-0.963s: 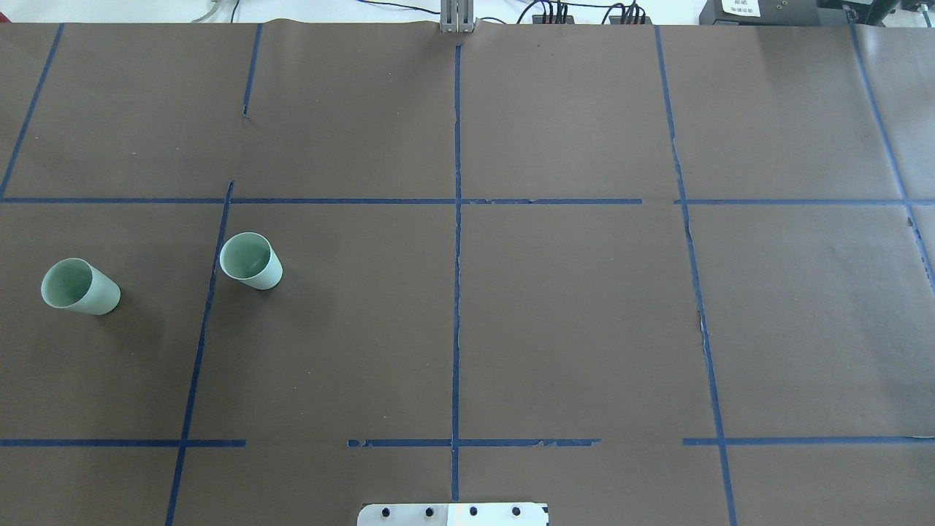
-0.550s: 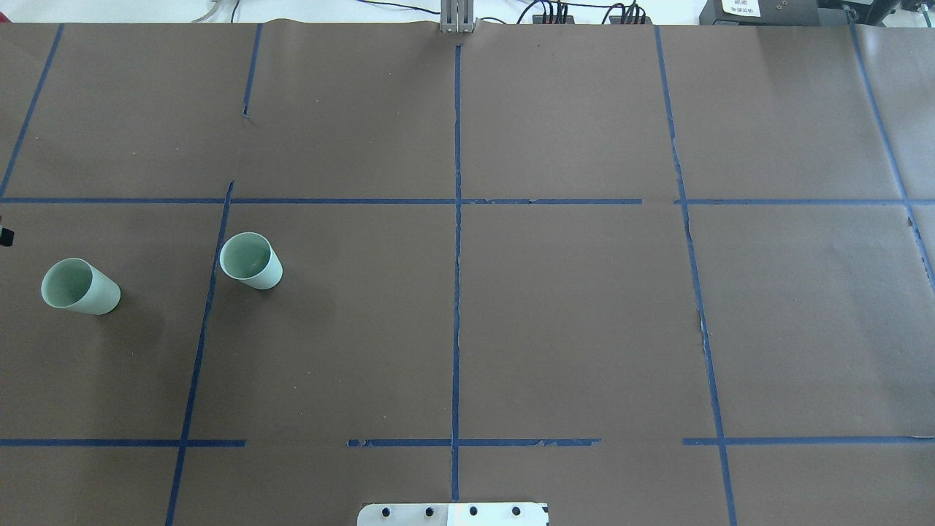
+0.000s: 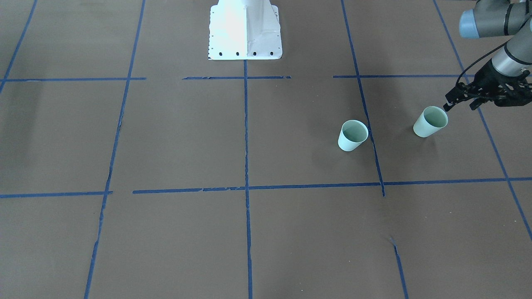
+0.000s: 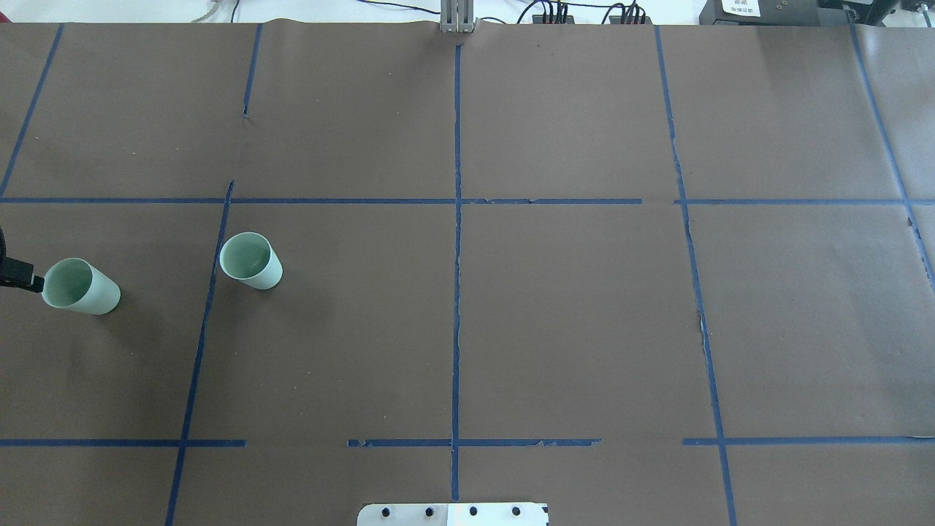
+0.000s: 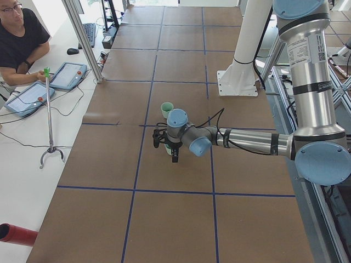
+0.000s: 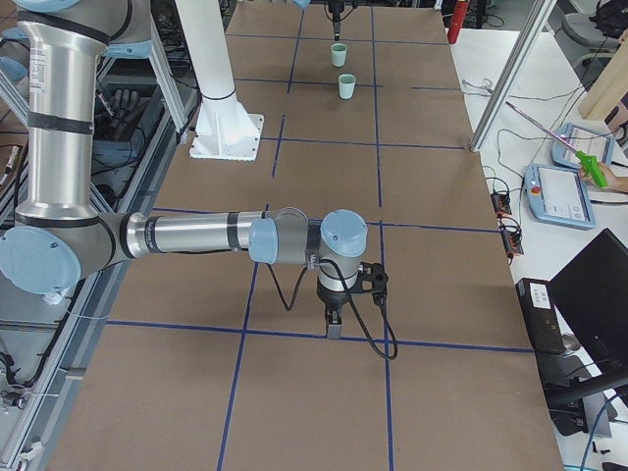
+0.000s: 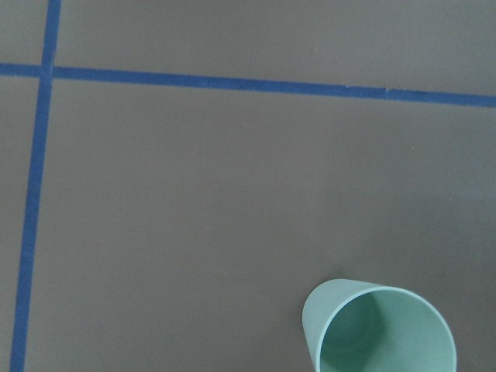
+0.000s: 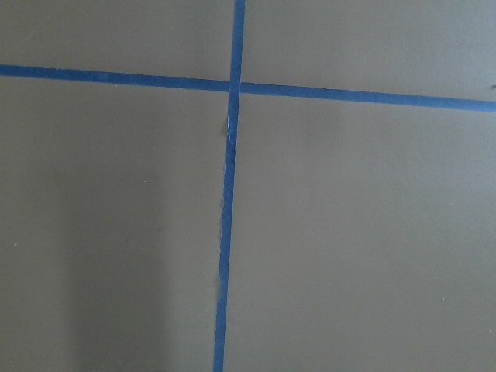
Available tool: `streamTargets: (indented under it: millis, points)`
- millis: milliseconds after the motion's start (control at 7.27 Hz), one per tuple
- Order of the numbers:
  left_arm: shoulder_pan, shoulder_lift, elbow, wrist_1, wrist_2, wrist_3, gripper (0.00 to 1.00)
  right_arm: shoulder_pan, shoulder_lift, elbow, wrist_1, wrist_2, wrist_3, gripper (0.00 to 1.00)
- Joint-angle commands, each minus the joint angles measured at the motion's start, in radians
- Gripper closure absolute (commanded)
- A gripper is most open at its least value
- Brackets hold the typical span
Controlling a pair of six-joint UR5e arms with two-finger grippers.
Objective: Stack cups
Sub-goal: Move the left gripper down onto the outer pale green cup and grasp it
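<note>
My left gripper point(image 3: 459, 106) hangs at the outer cup's point(image 4: 80, 286) 9 o'clock in the overhead view, and the jaws look spread. I'd centre over the rim, drop down and pinch one wall gently. The other cup point(image 4: 250, 261) stands upright at its 3 o'clock, apart. The right gripper's point(image 6: 335, 329) jaws are open.

nothing here reads clearly to me. seen from the table's left end, my left arm point(image 5: 310, 93) carries a white sticker point(image 5: 311, 49) on its upright tube, with dark print too small to make out. my right arm point(image 6: 64, 137) has a like sticker point(image 6: 40, 63), just as illegible. at the table's far edge a dark box point(image 4: 774, 13) bears a white label point(image 4: 739, 6), its characters blurred.
</note>
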Motion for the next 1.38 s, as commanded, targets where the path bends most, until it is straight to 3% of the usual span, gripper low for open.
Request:
streamTargets:
  millis: [0, 275, 412, 550, 688, 962, 1100, 1238]
  points:
    - [0.014, -0.024, 0.03, -0.005, 0.0, -0.006, 0.06, 0.0, 0.0, 0.0, 0.0, 0.001, 0.0, 0.0]
    - [0.022, -0.059, 0.062, -0.005, 0.0, -0.007, 0.1, 0.0, 0.0, 0.0, 0.0, 0.001, 0.0, 0.0]
    - [0.04, -0.078, 0.089, -0.005, 0.0, -0.007, 0.18, 0.0, 0.0, 0.0, 0.0, 0.001, 0.0, 0.0]
    - [0.051, -0.081, 0.089, -0.005, -0.001, -0.012, 0.5, 0.0, 0.0, 0.0, 0.0, 0.001, 0.0, 0.0]
    - [0.053, -0.084, 0.088, -0.007, -0.006, -0.024, 0.99, 0.0, 0.0, -0.001, 0.0, 0.001, 0.0, 0.0]
    - [0.047, -0.087, 0.05, -0.005, -0.013, -0.084, 1.0, 0.0, 0.0, 0.0, 0.0, 0.001, 0.0, 0.0]
    - [0.031, -0.073, -0.063, 0.027, -0.053, -0.112, 1.0, 0.0, 0.0, 0.0, 0.0, 0.0, 0.0, 0.0]
    - [-0.075, -0.067, -0.195, 0.153, -0.106, -0.118, 1.0, 0.0, 0.0, 0.0, 0.0, 0.001, 0.0, 0.0]
